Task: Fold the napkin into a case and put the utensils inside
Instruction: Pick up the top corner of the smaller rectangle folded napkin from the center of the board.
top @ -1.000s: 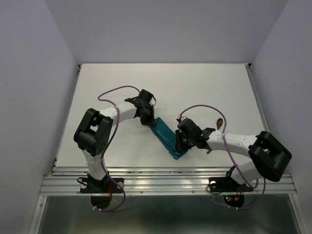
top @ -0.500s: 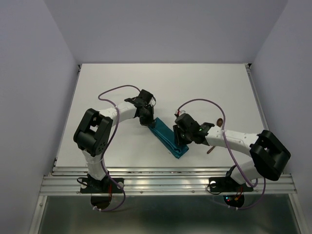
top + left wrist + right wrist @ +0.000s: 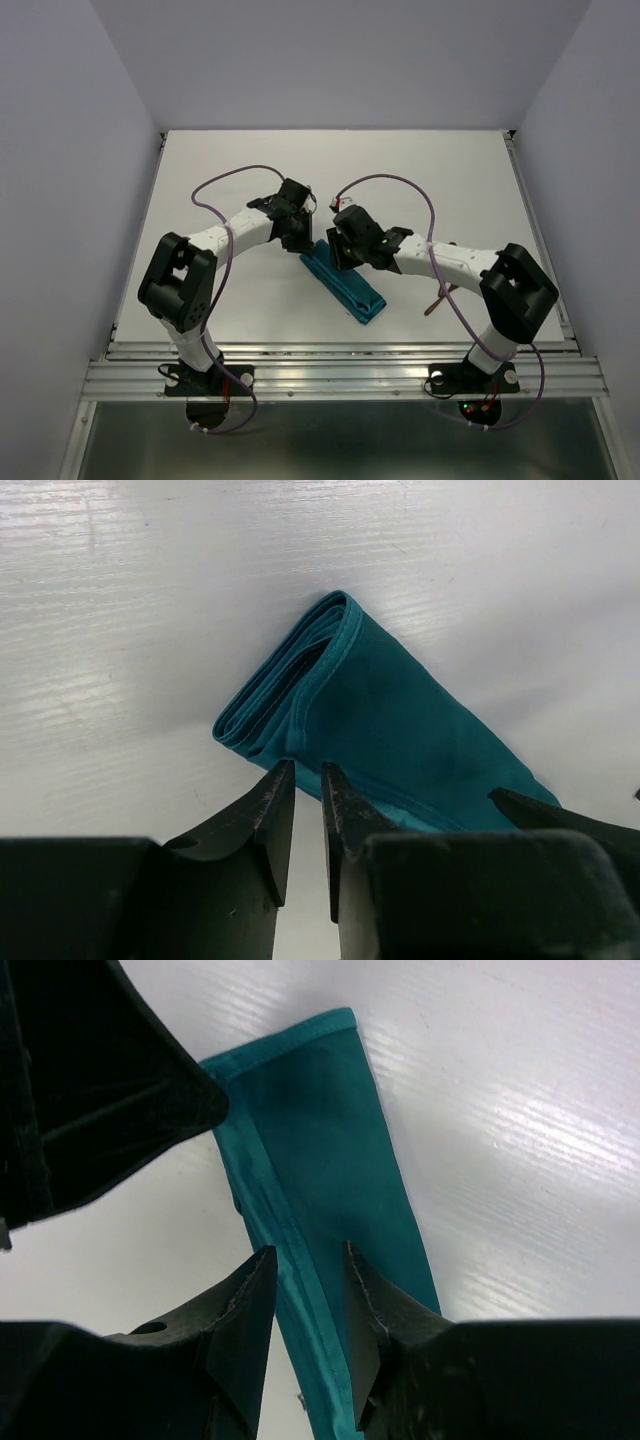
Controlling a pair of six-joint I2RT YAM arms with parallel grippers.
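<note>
Teal case (image 3: 346, 288) lies flat on the diagonal, mid tabletop (image 3: 200, 180), btwn both arms. L claw (image 3: 306, 772) sits by its far end, jaws a crack apart, nothing in them. R claw (image 3: 309, 1252) is over the strip, jaws apart, cloth flat below. One utensil (image 3: 434, 303) pokes out by the R arm.

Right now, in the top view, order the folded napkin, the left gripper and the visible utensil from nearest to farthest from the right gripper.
1. Folded napkin: its far end lies below the fingers of the right gripper.
2. Left gripper: just left of it, over the same end.
3. Utensil: off right, beside the right forearm.
</note>
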